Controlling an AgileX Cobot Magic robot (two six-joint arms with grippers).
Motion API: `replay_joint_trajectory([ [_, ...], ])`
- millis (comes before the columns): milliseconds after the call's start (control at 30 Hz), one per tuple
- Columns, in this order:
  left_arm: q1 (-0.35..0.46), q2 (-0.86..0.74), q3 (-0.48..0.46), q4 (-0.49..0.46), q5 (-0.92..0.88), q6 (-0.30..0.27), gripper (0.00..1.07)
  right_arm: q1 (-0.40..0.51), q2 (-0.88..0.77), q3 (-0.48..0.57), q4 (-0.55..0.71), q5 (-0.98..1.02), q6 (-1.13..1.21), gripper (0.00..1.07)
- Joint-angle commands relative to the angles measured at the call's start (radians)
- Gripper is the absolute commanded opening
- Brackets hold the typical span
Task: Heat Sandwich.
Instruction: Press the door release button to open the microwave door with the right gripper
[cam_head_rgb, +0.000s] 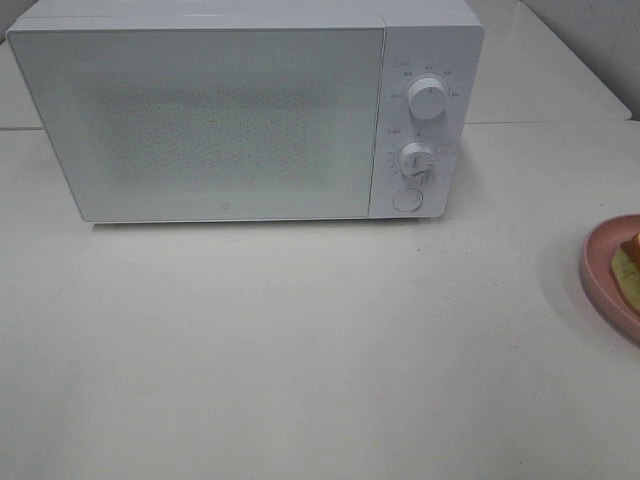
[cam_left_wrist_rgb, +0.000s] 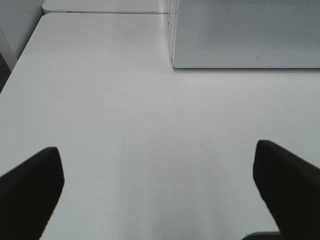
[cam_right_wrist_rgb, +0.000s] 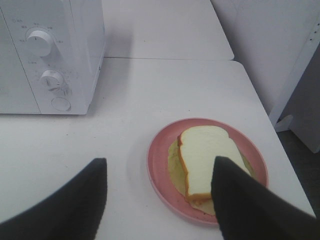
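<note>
The sandwich (cam_right_wrist_rgb: 207, 155), white bread with a tan crust over a pale yellow-green layer, lies on a round pink plate (cam_right_wrist_rgb: 240, 137) near the table's right edge. In the high view only a sliver of the sandwich (cam_head_rgb: 631, 262) and plate (cam_head_rgb: 603, 262) shows at the right border. My right gripper (cam_right_wrist_rgb: 160, 165) hangs open above and just short of the plate, with one finger (cam_right_wrist_rgb: 250, 205) covering the sandwich's near corner. My left gripper (cam_left_wrist_rgb: 156, 147) is wide open over bare table, with nothing between its fingers. Neither gripper shows in the high view.
A white microwave (cam_head_rgb: 230, 110) stands at the back with its door shut; two knobs (cam_head_rgb: 428, 100) and a round button (cam_head_rgb: 407, 199) sit on its right panel. The table's right edge (cam_right_wrist_rgb: 280, 165) runs close beside the plate, and a white wall stands beyond it.
</note>
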Motion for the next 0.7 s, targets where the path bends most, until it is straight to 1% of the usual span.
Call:
replay_joint_trajectory([
  [33,0.002,-0.026,0.0,-0.001,0.001,-0.006,0.98,-0.001,0.054,-0.008,0.001,-0.068,0.0,0.61],
  [267,0.002,-0.026,0.0,-0.001,0.001,-0.006,0.98,-0.001,0.165,-0.008,0.006,-0.155,0.002,0.61],
  [500,0.002,-0.026,0.0,-0.001,0.001,-0.006,0.98,-0.001,0.331,-0.008,0.024,-0.264,0.002,0.61],
  [567,0.002,-0.026,0.0,-0.001,0.001,-0.006,0.98,-0.001,0.349,-0.008,0.024,-0.279,0.002,0.61],
  [600,0.002,-0.026,0.0,-0.001,0.001,-0.006,0.98,-0.001,0.388,-0.008,0.024,-0.298,0.004,0.61],
  [700,0.002,-0.026,0.0,-0.001,0.001,-0.006,0.98,-0.001,0.428,-0.008,0.024,-0.317,0.007,0.63],
])
